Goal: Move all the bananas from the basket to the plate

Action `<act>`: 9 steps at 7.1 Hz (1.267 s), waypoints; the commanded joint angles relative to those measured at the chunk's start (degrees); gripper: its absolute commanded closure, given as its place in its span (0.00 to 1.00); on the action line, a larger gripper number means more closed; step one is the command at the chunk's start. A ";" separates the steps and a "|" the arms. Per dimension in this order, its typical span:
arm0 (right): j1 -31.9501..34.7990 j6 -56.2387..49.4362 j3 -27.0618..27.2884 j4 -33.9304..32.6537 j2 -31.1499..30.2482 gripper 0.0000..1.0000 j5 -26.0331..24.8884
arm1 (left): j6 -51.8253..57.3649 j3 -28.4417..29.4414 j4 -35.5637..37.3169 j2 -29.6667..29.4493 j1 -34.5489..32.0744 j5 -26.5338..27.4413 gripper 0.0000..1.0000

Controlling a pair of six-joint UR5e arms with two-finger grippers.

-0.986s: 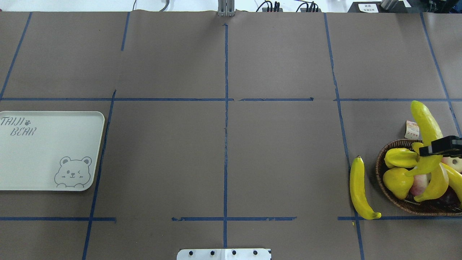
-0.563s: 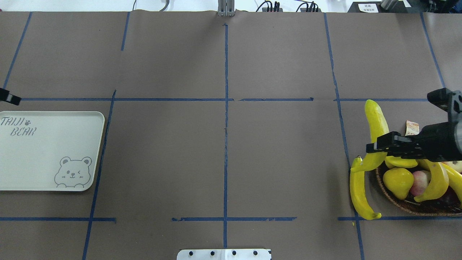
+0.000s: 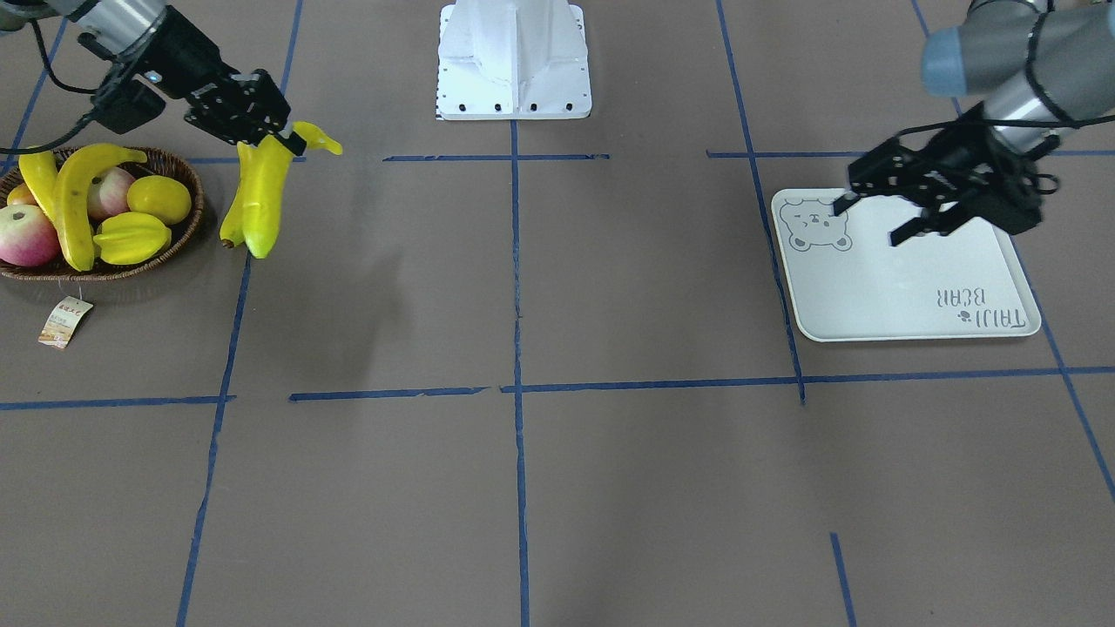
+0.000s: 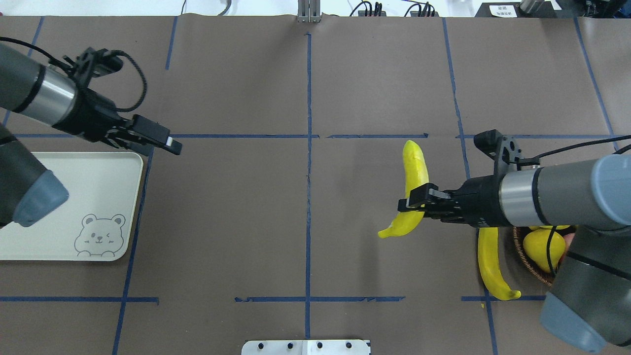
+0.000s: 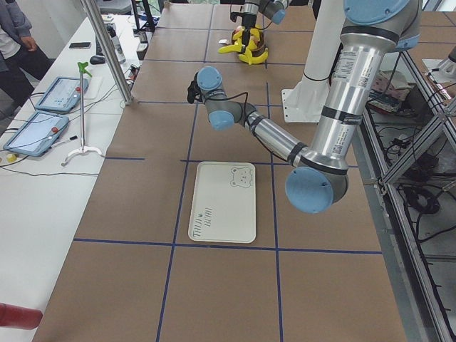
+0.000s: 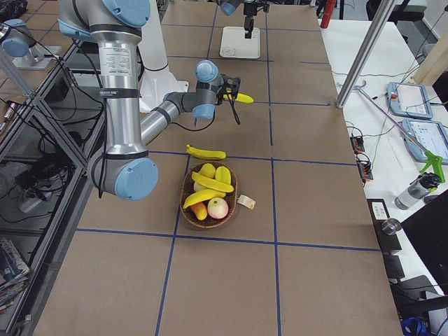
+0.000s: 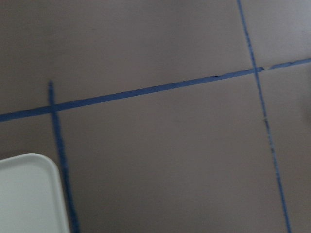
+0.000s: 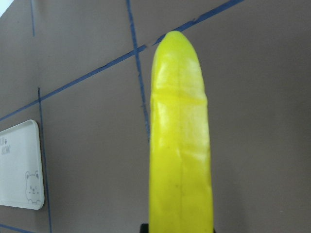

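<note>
Item 1, right claw (image 4: 411,201): pressed onto one of the bananas (image 4: 415,172), gripping it nearer the stem end. The long body projects forward past the fingertips and the stem curls off to the robot's left, and the fruit is held up off the table paper. Item 2, basket (image 3: 187,228): behind this claw and to the robot's right, largely under the right arm in the overhead view. It holds two more bananas, one long and curved (image 3: 74,209) and one along the rim (image 3: 39,178). Also inside are a starfruit (image 3: 131,237), a round yellow fruit (image 3: 159,198) and two apples (image 3: 26,235), and a paper tag (image 3: 63,320) trails from the basket on a string. Item 3, fourth banana (image 4: 488,266): flat on the table just beside the basket, on the side nearest the right claw, below and behind it. Item 4, plate (image 4: 98,197): well apart from the right claw, across the table on the robot's left, with nothing on it. Its bear print (image 4: 100,235) sits in the corner nearer the robot. Item 5, left claw (image 3: 871,222): fingers spread and holding nothing, raised by the plate's edge that faces the table centre. Whether it hangs directly over the plate cannot be told, and only a plate corner shows in its wrist view.
</note>
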 commanded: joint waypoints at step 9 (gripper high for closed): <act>-10.26 0.45 -7.83 -0.19 16.24 0.89 -14.11 | -24.44 2.05 -0.30 -13.63 15.74 16.93 0.00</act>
